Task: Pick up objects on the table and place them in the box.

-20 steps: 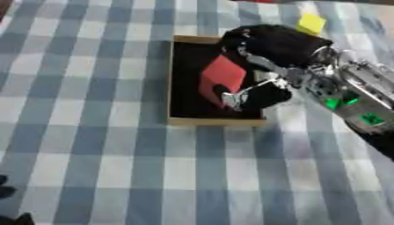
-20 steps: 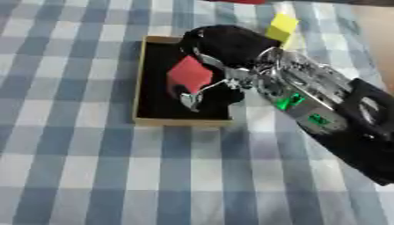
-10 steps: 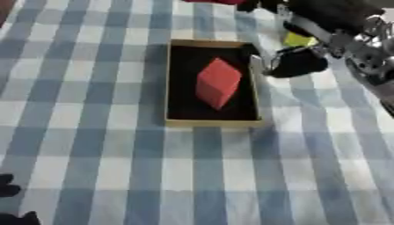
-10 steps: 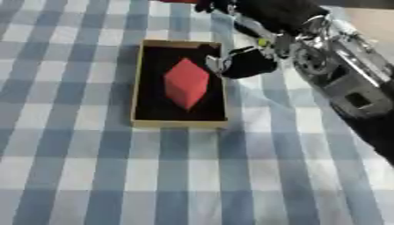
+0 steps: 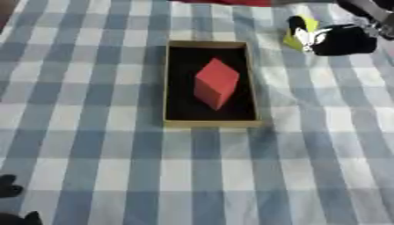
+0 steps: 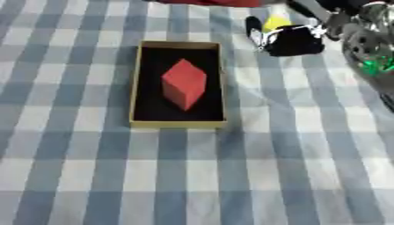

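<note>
One hand, the left hand (image 5: 14,202), shows only as dark fingertips well to the lower left of the box (image 5: 168,83), and whether it is open or curled cannot be told. Next comes the shallow box itself, tan-rimmed with a black floor, on the blue-and-white checked cloth (image 5: 92,154). Inside it a red block (image 5: 216,83) sits flat on one face. Up and to the right of the box, the right hand (image 6: 291,39) has its fingers curled around a yellow object (image 6: 276,22), which is partly hidden.
</note>
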Controlling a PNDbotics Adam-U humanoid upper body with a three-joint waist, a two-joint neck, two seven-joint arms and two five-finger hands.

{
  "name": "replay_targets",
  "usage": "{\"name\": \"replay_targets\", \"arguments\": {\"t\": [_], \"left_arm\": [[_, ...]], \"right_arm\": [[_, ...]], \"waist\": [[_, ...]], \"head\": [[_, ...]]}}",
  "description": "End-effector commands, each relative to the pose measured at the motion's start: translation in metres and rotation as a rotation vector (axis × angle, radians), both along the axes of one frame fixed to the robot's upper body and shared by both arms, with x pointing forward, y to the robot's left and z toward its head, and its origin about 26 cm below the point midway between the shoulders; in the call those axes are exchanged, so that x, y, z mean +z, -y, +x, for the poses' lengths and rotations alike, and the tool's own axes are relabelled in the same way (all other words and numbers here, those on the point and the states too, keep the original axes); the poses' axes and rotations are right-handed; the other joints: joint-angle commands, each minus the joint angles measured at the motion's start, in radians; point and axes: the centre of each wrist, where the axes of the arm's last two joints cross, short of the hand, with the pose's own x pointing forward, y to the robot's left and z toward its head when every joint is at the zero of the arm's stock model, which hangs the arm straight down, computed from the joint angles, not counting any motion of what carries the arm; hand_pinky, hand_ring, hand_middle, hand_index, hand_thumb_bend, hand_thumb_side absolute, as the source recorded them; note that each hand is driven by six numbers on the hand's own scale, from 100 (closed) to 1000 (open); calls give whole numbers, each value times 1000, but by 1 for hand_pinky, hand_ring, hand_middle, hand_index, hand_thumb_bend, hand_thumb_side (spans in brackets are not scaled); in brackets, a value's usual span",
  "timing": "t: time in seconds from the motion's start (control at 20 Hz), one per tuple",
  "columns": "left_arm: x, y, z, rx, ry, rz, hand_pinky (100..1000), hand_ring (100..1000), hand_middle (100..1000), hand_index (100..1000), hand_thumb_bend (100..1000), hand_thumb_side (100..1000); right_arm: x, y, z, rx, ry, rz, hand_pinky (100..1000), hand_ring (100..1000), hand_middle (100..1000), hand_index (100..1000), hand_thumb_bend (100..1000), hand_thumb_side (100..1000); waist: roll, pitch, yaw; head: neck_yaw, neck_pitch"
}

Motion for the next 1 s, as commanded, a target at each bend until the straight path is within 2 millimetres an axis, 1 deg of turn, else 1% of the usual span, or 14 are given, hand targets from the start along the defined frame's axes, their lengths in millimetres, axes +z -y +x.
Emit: {"name": "replay_targets", "arguments": {"t": [0.05, 0.1, 0.15, 0.25, 0.35, 0.5, 0.7, 1.0], "left_arm": [[4, -3, -1, -15, 43, 2, 650, 679, 570, 418, 100, 186], [4, -3, -1, -14, 44, 3, 650, 678, 570, 418, 100, 185], [4, -3, -1, -15, 46, 3, 650, 678, 570, 418, 100, 184], [4, -2, -1, -15, 49, 2, 650, 678, 569, 418, 100, 183], [4, -2, -1, -17, 53, 1, 649, 678, 569, 419, 100, 181], [4, -1, -1, -18, 59, -6, 649, 678, 569, 419, 100, 180], [5, 0, 0, -20, 67, -16, 649, 678, 569, 421, 100, 180], [5, 0, 0, -17, 72, -19, 649, 678, 570, 421, 100, 184]], "right_arm": [[12, 5, -7, -71, 28, -29, 882, 913, 809, 939, 165, 538], [11, 5, -7, -87, 18, -31, 882, 913, 810, 940, 169, 534], [10, 6, -7, -102, 6, -35, 884, 918, 814, 946, 196, 498], [9, 6, -7, -127, -22, -42, 884, 919, 811, 953, 203, 471], [8, 7, -6, -148, -53, -43, 885, 917, 808, 962, 203, 473], [6, 13, -1, -193, -94, -44, 889, 928, 819, 972, 242, 467], [6, 19, 5, -233, -95, -58, 892, 930, 820, 981, 271, 452], [12, 27, 11, -290, -47, -27, 897, 924, 808, 988, 258, 450]], "waist": [[3, -13, 2], [4, -11, 3], [4, -9, 4], [6, -6, 7], [7, -3, 10], [8, 1, 14], [7, 6, 19], [4, 15, 29]], "head": [[-8, -19], [-10, -21], [-13, -24], [-19, -30], [-26, -36], [-34, -45], [-38, -53], [-49, -66]]}}
